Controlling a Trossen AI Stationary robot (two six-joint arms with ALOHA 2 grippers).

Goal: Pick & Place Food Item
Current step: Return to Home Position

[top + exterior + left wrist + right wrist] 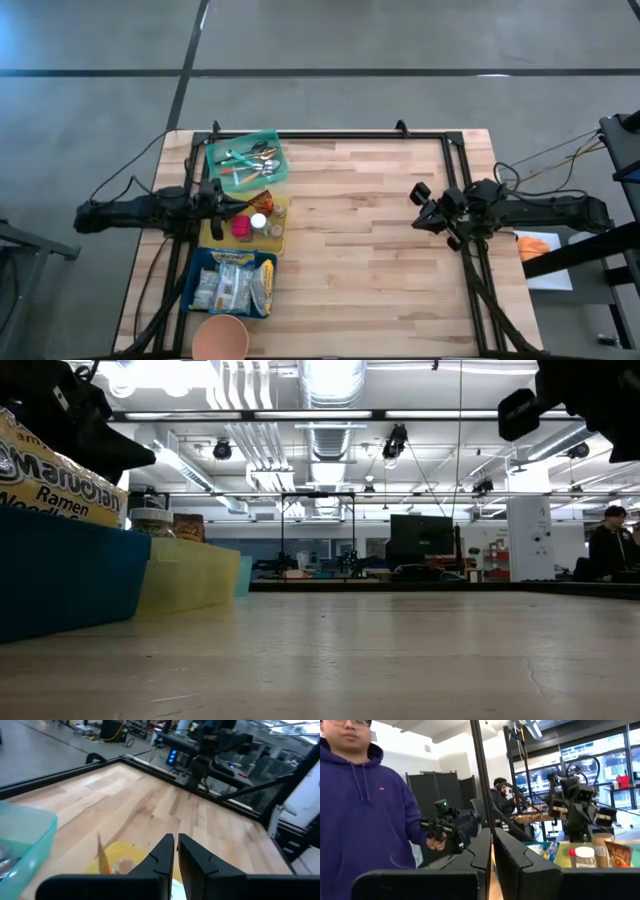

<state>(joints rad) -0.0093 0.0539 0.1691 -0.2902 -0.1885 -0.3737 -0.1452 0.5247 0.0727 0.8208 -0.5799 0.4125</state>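
Three bins sit in a row: green bin (275, 160), yellow bin (280, 240), blue bin (203, 262). One red can (242, 229) stands in the yellow one. The left gripper (232, 207) hangs over it, pinched together, holding nothing. The right gripper (421, 204), well apart, is pinched together too.

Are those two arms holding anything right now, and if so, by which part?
Nothing is held. The left gripper and the right gripper both have their jaws closed with nothing between them.
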